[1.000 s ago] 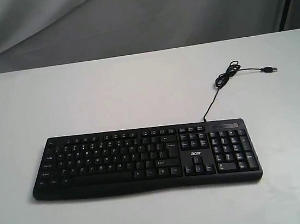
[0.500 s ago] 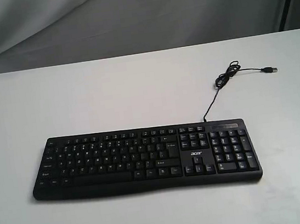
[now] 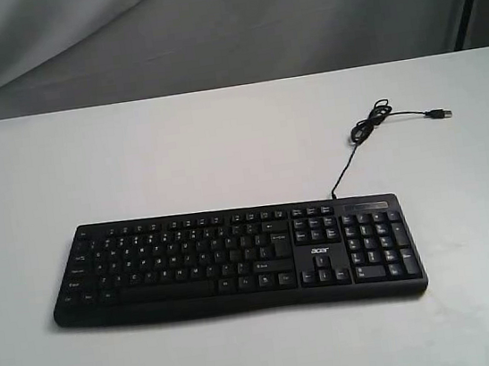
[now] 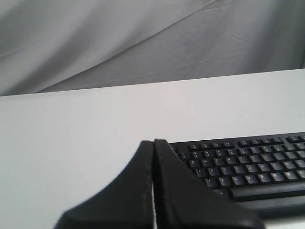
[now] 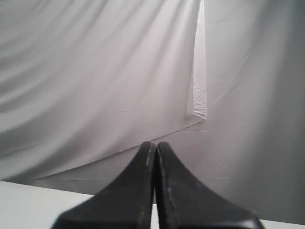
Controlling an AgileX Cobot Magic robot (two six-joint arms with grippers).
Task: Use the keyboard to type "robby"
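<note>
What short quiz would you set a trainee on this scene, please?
1. True or false: the left gripper and the right gripper are both shut, holding nothing.
2. Where does the cable of the keyboard end? A) in a computer; B) loose on the table; C) under the keyboard.
3. Which wrist view shows the keyboard?
Key: 1 true. 2 B. 3 the left wrist view.
</note>
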